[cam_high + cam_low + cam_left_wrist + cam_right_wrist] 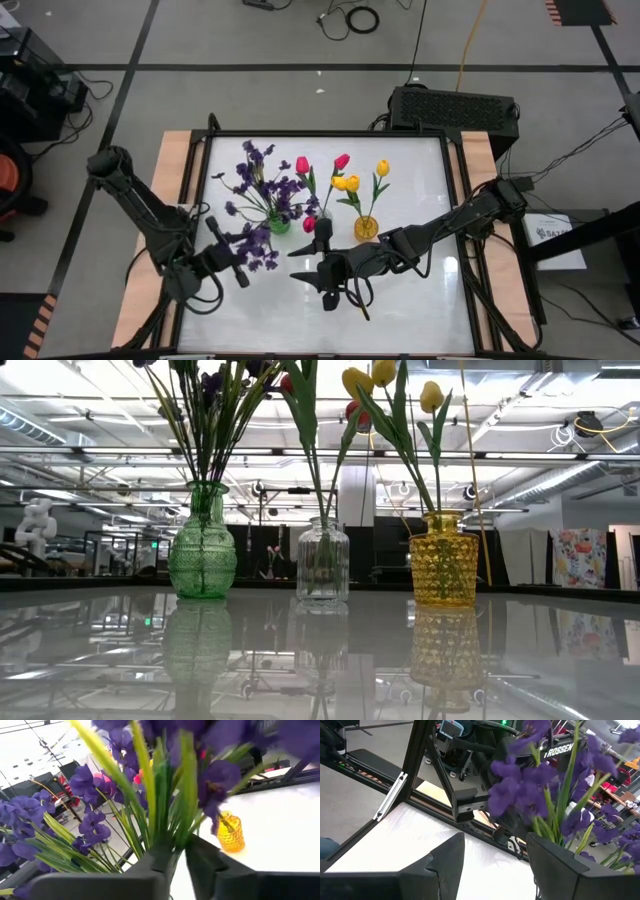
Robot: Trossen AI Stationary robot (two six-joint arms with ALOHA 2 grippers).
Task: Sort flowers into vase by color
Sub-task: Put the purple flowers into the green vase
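Purple sprig (165, 810) clamped at stems in left gripper (232, 262) jaws, near green vase (279, 224), for sorting with purple | right gripper (310, 270) jaws apart, mid-counter, waiting

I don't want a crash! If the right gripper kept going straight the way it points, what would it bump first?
Probably the purple sprig held by the left gripper, directly ahead of the right gripper; depth is uncertain.

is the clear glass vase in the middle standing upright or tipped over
Upright. In the low view the clear vase stands straight on the table, stems rising from its mouth.
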